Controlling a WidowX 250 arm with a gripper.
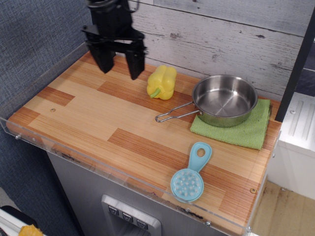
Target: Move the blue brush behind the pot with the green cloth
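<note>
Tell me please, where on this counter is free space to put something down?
Widest bare wood: the left and middle, between the claw, the yellow pepper and the front edge. A narrower patch lies between the pot handle and the blue brush. The right back corner is crowded by pot and green cloth.

1. A black gripper [119,66] is hanging with nothing between its jaws.
2. Right of the jaws, a yellow bell pepper [162,82] is showing a green stem.
3. Further right, the pot [225,100] is gleaming silver on the light-green cloth [243,131].
4. Well right of and nearer the camera than the jaws, the blue brush [190,173] is showing pale bristles.
5. Beneath, the table [88,118] is showing striped light and reddish-brown wood.
</note>
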